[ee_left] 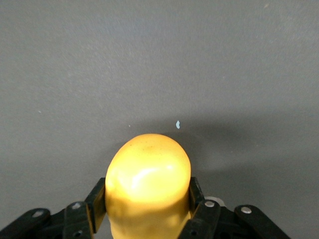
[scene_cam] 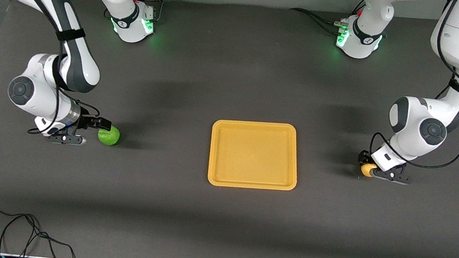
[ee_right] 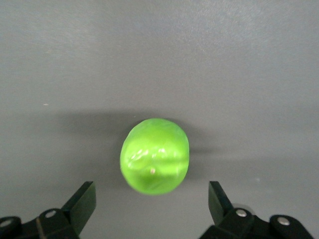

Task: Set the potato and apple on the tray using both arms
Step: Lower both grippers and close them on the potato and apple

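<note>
Dark table [scene_cam: 220, 229]: left gripper [scene_cam: 370, 171] fingers pinch potato [scene_cam: 366, 169]; right gripper [scene_cam: 94, 129] fingers wide beside apple [scene_cam: 109, 135].

Tray [scene_cam: 254, 154] at frame centre, on the table [scene_cam: 234, 83]. Apple [scene_cam: 109, 135] at centre-left, just beside the right gripper [scene_cam: 86, 131]. Potato [scene_cam: 367, 169] at centre-right, between the left gripper [scene_cam: 370, 171] fingers [ee_left: 97, 196]. Loose cable [scene_cam: 13, 230] at lower left.

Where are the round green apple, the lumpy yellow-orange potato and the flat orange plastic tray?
Round green apple [ee_right: 154, 155]: right wrist view, its middle.
Lumpy yellow-orange potato [ee_left: 148, 179]: left wrist view, glossy top.
Flat orange plastic tray [scene_cam: 253, 155]: front view, bare floor.
</note>
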`<state>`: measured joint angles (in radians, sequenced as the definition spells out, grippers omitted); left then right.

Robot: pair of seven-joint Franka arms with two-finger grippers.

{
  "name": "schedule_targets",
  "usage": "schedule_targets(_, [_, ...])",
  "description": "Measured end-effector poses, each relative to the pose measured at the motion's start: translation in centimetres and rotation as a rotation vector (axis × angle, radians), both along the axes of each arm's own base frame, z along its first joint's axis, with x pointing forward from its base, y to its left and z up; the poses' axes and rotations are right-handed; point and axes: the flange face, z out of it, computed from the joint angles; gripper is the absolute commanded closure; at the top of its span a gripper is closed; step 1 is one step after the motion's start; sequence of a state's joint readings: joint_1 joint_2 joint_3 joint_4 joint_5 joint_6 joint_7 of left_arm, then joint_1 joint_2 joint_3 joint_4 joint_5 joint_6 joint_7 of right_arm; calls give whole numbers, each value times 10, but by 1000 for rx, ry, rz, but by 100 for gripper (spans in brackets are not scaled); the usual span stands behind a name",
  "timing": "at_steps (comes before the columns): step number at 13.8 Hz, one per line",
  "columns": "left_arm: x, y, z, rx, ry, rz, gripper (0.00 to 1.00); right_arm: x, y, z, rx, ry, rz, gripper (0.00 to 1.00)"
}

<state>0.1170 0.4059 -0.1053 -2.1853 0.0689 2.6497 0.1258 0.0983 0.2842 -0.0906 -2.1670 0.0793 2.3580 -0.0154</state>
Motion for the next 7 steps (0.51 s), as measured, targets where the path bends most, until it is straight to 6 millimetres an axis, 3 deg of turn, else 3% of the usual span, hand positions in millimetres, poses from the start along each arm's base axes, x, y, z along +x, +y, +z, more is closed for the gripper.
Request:
schedule_targets(4, [6, -4, 47, 8, 22, 43, 64, -5, -1, -39, -11, 11, 1, 0])
schedule_targets(7, [6, -46, 104, 12, 76, 111, 70, -5, -2, -47, -13, 13, 0, 0])
